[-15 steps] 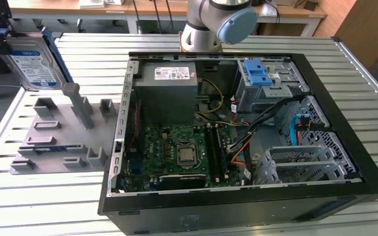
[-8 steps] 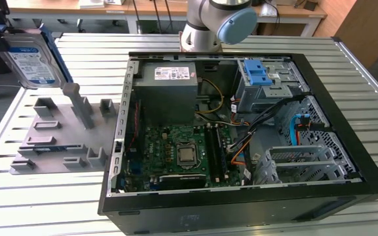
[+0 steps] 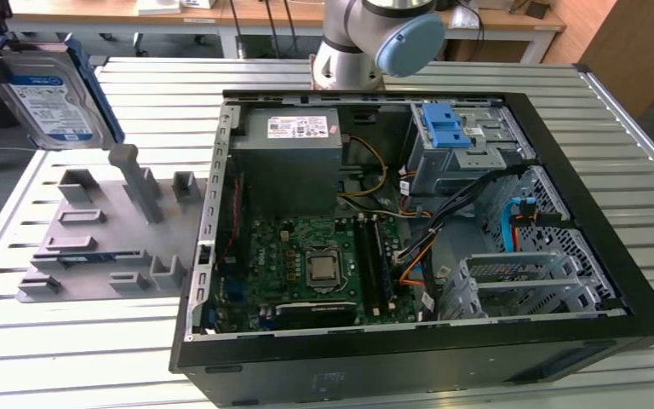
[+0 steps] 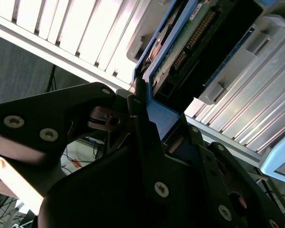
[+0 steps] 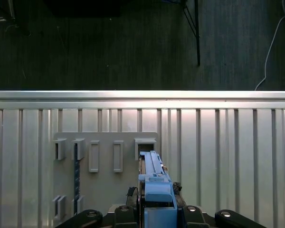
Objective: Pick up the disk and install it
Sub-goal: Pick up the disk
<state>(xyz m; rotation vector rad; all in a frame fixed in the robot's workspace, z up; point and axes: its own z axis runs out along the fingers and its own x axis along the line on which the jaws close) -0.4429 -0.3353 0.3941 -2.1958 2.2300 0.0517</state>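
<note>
The gripper (image 4: 159, 118) is clamped tight on the disk (image 4: 199, 42). In the second wrist view you can see the fingers (image 4: 138, 111) pinching the end of its blue carrier bracket (image 4: 164, 116).

In the exterior view the disk (image 3: 54, 98) hangs in the air at the far end of the exterior view's left, label facing the camera. It's clear of the slatted metal table (image 3: 77, 366) and well apart from the open computer case (image 3: 395, 366).

The first wrist view looks straight down the disk (image 5: 154, 183) edge-on, with the grey slotted fixture (image 5: 104, 190) on the table below it.

Inside the case, the drive cage with the blue latch (image 3: 450, 136) is at the far right. The grey power supply (image 3: 293, 141) is to its left, and the motherboard (image 3: 304, 264) is nearer the camera.
</note>
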